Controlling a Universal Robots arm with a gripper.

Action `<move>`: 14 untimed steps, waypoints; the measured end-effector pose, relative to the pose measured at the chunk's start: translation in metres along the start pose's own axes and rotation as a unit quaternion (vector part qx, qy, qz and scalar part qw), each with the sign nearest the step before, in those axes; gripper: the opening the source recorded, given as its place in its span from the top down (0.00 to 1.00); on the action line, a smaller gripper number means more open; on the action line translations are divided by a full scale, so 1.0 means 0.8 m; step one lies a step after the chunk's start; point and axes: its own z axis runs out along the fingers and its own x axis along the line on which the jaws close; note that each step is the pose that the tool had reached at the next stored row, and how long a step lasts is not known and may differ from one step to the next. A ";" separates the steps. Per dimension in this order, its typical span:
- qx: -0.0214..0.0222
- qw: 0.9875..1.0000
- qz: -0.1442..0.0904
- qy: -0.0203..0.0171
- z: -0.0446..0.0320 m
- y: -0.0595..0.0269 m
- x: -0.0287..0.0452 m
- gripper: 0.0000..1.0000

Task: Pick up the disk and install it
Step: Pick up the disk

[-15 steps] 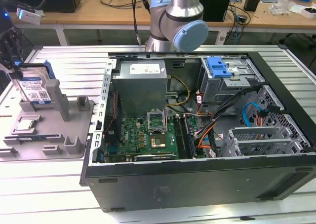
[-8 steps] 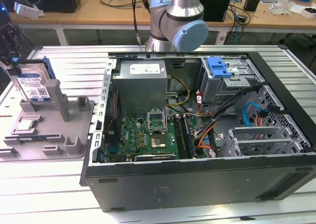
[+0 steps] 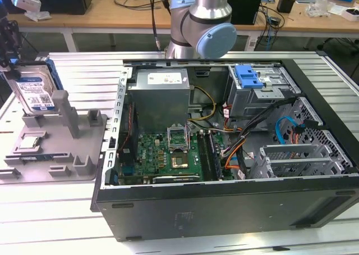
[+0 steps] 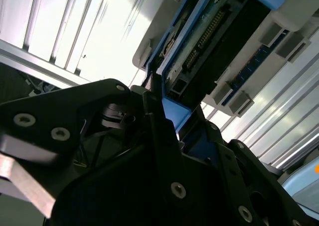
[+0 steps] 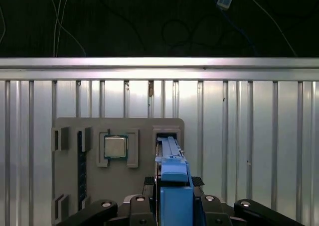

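First wrist view, disk [image 5: 172,159] upright in holder [image 5: 70,186], clamped inside tool [image 5: 174,185]

Disk [image 3: 35,89]: silver metal body, glossy paper label. Carrier frame [image 5: 174,173]: smooth blue plastic, slight sheen. Gripper [image 5: 174,183]: matt black, bright metal screw heads. Holder tray [image 3: 84,154]: matt grey plastic. Chip [image 5: 115,147]: satin metal lid. Surface [image 3: 56,210]: ribbed bare aluminium, bright glare. Computer case [image 3: 224,210]: matt black shell, dull grey perforated sheet metal inside. Motherboard [image 3: 168,154]: green, semi-gloss. Latch [image 3: 248,75]: blue plastic. Arm [image 3: 207,24]: brushed silver metal, smooth pale-blue caps.
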 end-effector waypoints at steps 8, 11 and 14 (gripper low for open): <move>0.000 1.000 0.000 0.000 -0.0311 0.000 0.0013 0.63; 0.000 1.000 0.000 0.000 -0.0397 0.000 0.0016 0.63; 0.000 1.000 0.000 0.000 -0.0518 0.001 0.0021 0.63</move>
